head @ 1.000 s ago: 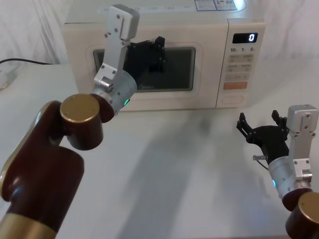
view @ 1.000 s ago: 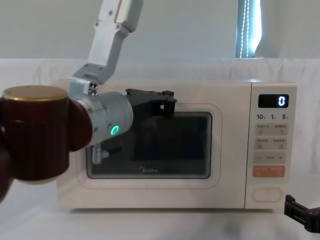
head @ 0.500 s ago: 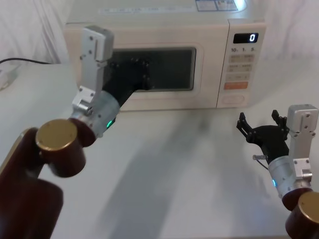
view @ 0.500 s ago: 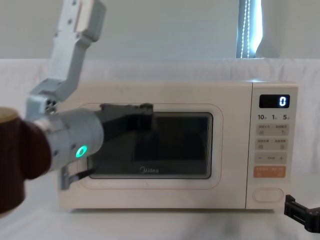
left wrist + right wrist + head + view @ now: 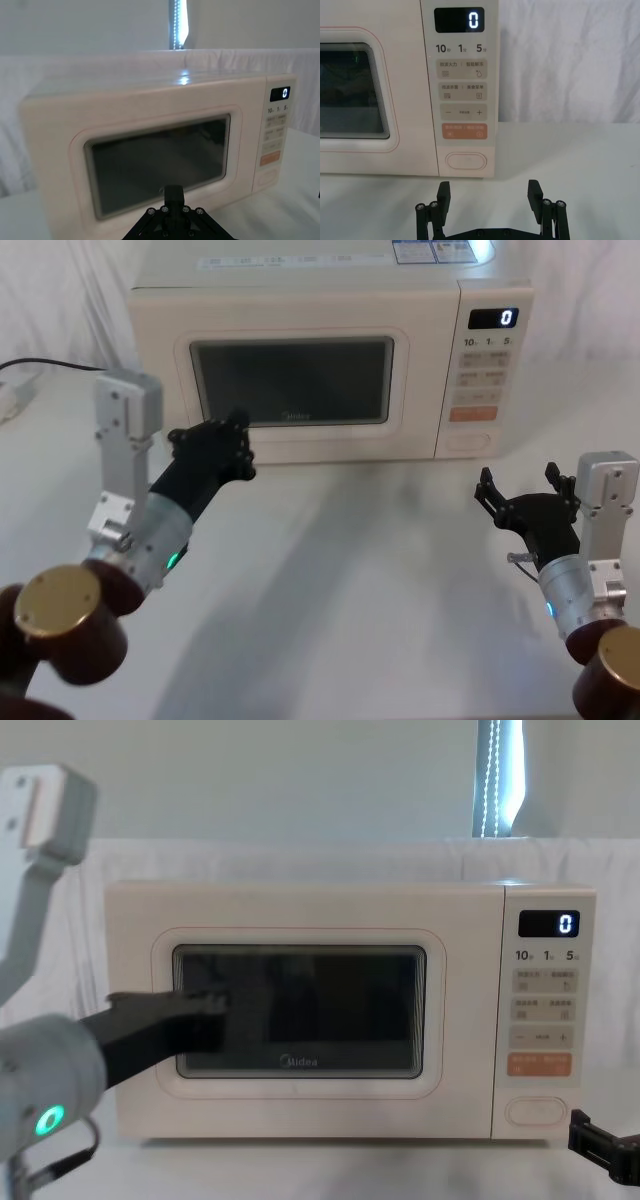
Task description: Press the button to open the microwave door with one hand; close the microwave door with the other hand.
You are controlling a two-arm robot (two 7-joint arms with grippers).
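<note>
- The left gripper (image 5: 215,445) is seen in front of the microwave's lower left corner, near the door (image 5: 290,390) but apart from it, with nothing held; whether its fingers are spread or closed cannot be told.
- The door is found flush with the microwave body in the head and chest views, and no gap is seen along its edge beside the control panel (image 5: 487,370).
- The button (image 5: 465,161) is found at the bottom of the control panel, under the orange key (image 5: 464,131), at the microwave's right end.
- The right gripper (image 5: 489,196) is held low over the table in front of the microwave's right end, its fingers spread wide and empty, lined up roughly with the button but well short of it.
- The closing step is judged done or nearly done, since the door lies shut and the left gripper is clear of it.
- If another press is called for, a forward reach by the right gripper is needed, with one fingertip brought squarely onto the button and kept off the orange key.
</note>
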